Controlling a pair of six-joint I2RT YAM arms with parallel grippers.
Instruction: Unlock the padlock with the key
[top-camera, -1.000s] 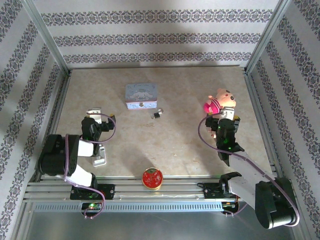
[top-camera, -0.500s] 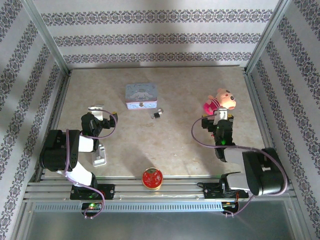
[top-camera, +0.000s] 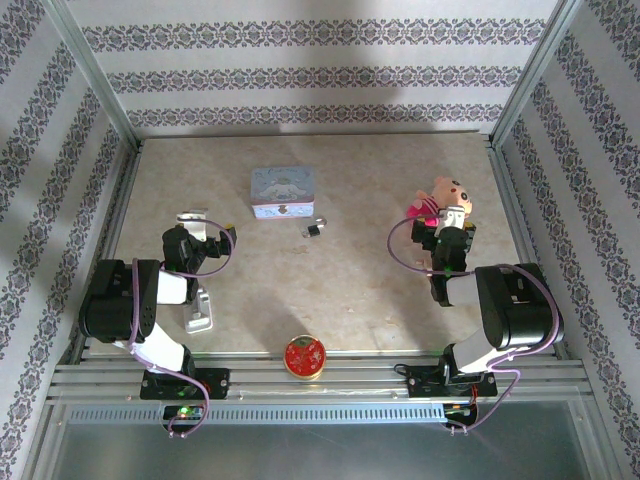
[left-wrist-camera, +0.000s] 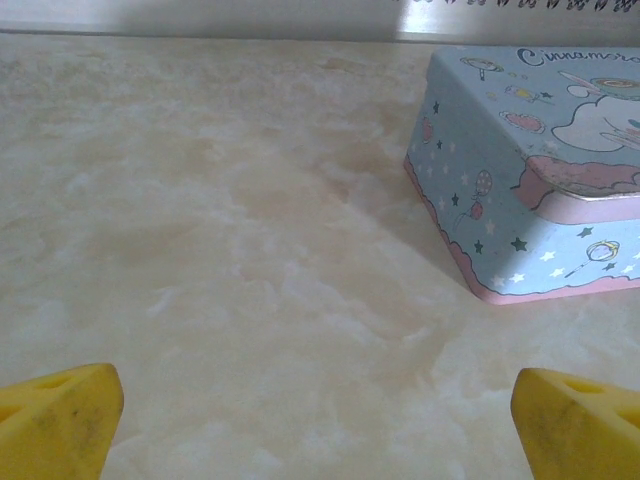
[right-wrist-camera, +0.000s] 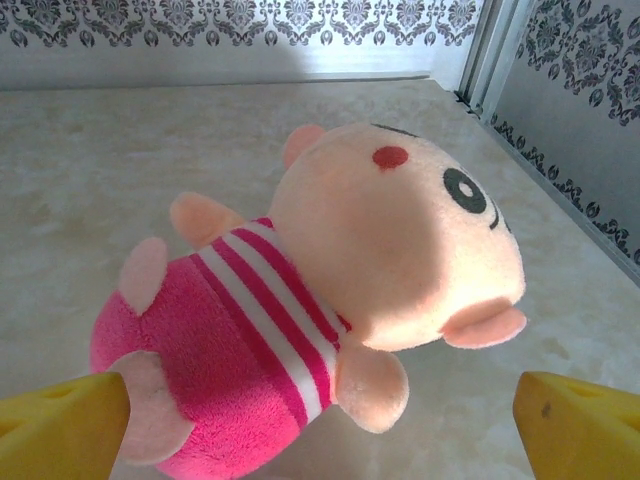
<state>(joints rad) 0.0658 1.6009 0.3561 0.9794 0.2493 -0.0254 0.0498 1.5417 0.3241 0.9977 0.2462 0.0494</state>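
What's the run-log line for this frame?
left gripper open, empty | right gripper open, facing plush | padlock untouched near tin

padlock (top-camera: 314, 229) too small for detail

Lit brightly and softly from above; faint shadow left of the tin (left-wrist-camera: 530, 200); yellow fingers (left-wrist-camera: 60, 425) blurred in lower corners; washed out along the table (left-wrist-camera: 200, 60) at top of frame.
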